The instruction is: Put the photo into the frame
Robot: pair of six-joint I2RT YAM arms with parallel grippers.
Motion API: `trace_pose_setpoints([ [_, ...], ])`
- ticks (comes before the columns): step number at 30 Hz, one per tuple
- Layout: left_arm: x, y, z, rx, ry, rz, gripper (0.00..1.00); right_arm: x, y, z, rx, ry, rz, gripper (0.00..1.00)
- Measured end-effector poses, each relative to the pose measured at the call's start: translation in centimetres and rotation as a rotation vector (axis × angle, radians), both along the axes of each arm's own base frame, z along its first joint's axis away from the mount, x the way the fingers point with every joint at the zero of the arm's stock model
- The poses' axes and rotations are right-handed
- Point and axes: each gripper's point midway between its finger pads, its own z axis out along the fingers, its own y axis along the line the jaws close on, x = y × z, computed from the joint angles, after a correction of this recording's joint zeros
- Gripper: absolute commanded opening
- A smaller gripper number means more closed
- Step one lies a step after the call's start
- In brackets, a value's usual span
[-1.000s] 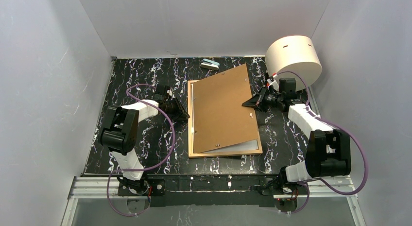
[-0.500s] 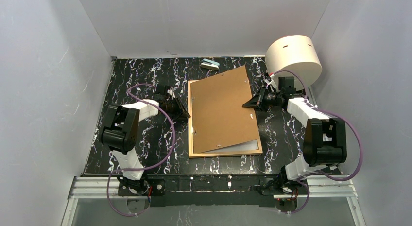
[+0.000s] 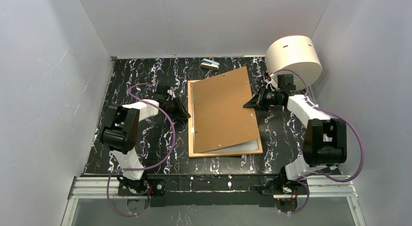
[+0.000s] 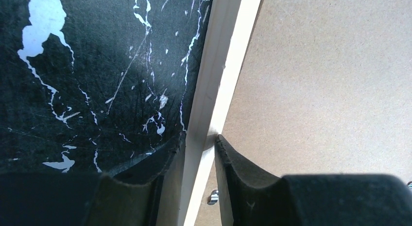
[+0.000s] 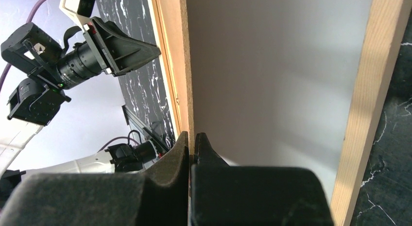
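On your frame (image 3: 218, 154), backing board (image 3: 221, 109) askew, photo (image 3: 240, 147) between them, left gripper (image 4: 198, 144) astride the frame's left rail, right gripper (image 5: 192, 137) on the board's right edge.

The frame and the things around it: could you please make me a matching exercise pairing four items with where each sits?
1 frame
2 backing board
3 white cylinder
4 small pale-blue object

a far right corner of table
b raised, pinched by right gripper
c far edge, behind frame
d flat, left rail gripped by left gripper

Pairs: 1-d, 2-b, 3-a, 4-c
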Motion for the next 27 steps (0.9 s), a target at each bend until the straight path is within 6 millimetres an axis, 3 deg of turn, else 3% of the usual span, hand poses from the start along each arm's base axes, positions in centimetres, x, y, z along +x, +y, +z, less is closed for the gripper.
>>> trace_pose_setpoints([
  [8,0.1,-0.1,-0.1,0.002,0.002,-0.009,0.3,0.2,0.0,1.1,-0.011,-0.01,-0.002,0.01],
  [14,0.1,-0.1,0.0,0.011,0.0,-0.022,0.31,0.1,0.2,5.2,0.004,-0.144,-0.008,0.01],
  [17,0.1,-0.1,0.0,0.019,-0.002,-0.028,0.33,1.0,-0.2,7.4,-0.012,-0.216,-0.051,0.01],
  [27,0.8,0.1,0.6,0.059,-0.033,-0.038,0.54,2.9,-1.5,12.2,-0.049,-0.359,-0.172,0.01],
])
